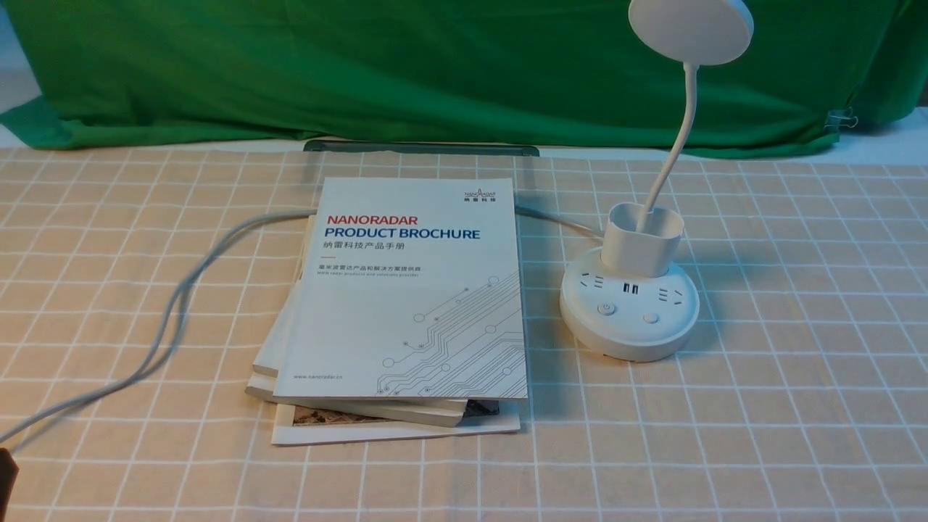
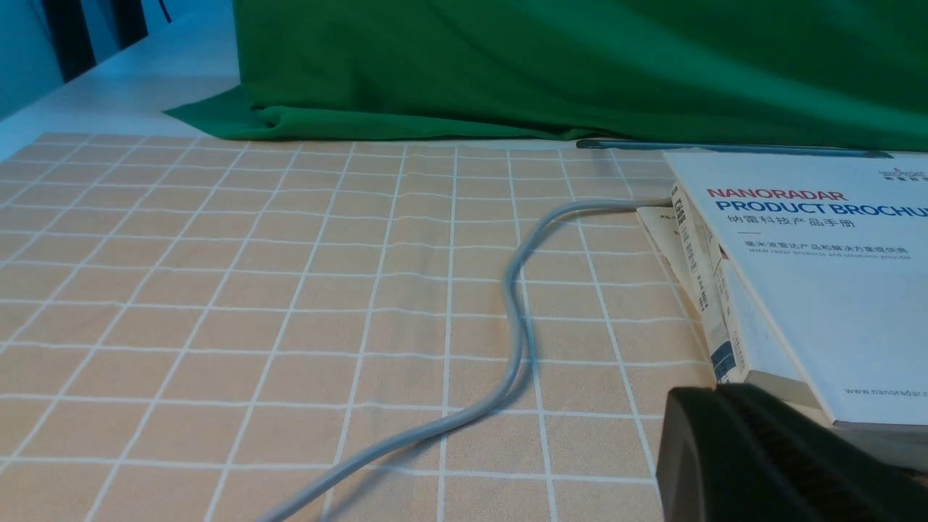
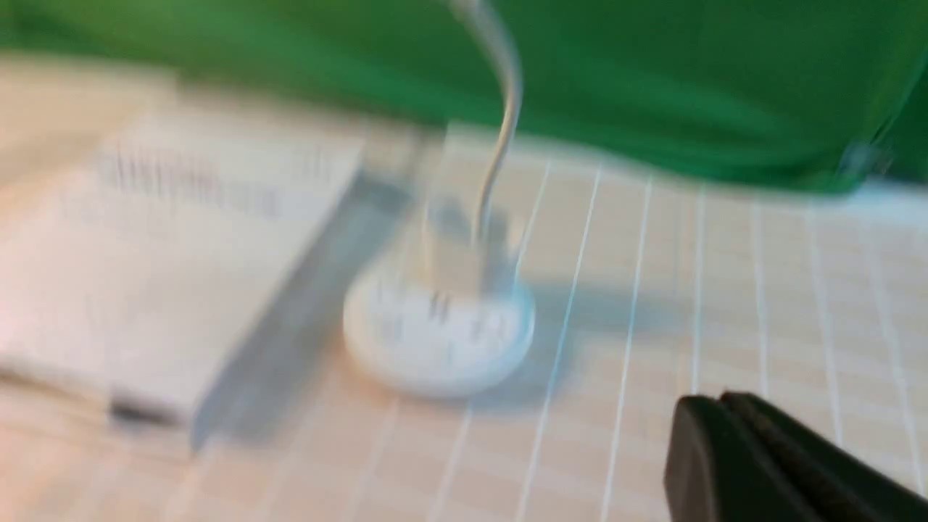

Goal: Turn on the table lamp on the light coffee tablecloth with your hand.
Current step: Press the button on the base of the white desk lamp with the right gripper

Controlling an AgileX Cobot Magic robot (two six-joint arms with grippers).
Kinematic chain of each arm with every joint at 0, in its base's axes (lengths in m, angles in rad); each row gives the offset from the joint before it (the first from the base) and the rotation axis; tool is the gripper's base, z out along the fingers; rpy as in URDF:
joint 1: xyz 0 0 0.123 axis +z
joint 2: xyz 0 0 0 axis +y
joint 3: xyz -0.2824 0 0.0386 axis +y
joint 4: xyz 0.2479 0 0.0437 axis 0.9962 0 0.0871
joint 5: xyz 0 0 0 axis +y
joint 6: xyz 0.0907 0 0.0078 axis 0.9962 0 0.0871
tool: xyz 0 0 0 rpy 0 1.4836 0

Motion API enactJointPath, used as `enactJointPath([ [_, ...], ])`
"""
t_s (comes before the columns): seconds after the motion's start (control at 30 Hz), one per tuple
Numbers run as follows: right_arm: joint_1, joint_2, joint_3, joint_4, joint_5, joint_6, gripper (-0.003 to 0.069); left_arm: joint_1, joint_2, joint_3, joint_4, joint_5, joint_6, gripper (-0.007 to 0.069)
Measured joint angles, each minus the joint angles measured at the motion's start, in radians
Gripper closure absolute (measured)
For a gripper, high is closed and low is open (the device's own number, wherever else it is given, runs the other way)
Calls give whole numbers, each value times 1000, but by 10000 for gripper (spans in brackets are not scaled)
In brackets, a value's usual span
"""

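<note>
Left fingers (image 2: 714, 406): black, closed together, seen in the left wrist view; nothing between them.
Dark shape (image 1: 6, 478): at the lower left edge of the front frame; too little shows to name it.
Cable (image 1: 161, 348): one, grey, curving from the lower left edge up to the books; a further stretch shows between the books and the lamp.
Tablecloth (image 1: 145, 464): light coffee with a white grid, spread across the front frame from left edge to right edge.
Green cloth (image 1: 435, 72): hanging in folds along the top of the front frame.
Books (image 1: 428, 413): a stack, left of centre, lying flat, their edges out of line.
Brochure (image 1: 406, 304): white, on top of the stack, titled "NANORADAR PRODUCT BROCHURE".
Dark strip (image 1: 420, 148): upper centre, behind the books.
Table lamp (image 1: 629, 312): white, right of centre, upright on the tablecloth; round base, two buttons in front, cup-like holder, bendy neck, disc head at the top edge, partly cut off.
Clip (image 1: 841, 119): upper right, on the green cloth.
Right fingers (image 3: 718, 413): black, closed together, seen in the blurred right wrist view; apart from the lamp.
</note>
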Motion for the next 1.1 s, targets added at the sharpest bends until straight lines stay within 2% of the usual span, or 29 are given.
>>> enactJointPath([
  [0.13, 44, 248, -150, -11, 173, -57, 630, 0, 0, 0, 0, 0, 0, 603],
  [0.37, 176, 601, -328, -110, 216, -47, 630, 0, 0, 0, 0, 0, 0, 603],
  [0.77, 205, 1030, -541, -147, 189, -25, 630, 0, 0, 0, 0, 0, 0, 603],
  [1.1, 207, 1164, -550, -147, 31, -1, 629, 0, 0, 0, 0, 0, 0, 603],
])
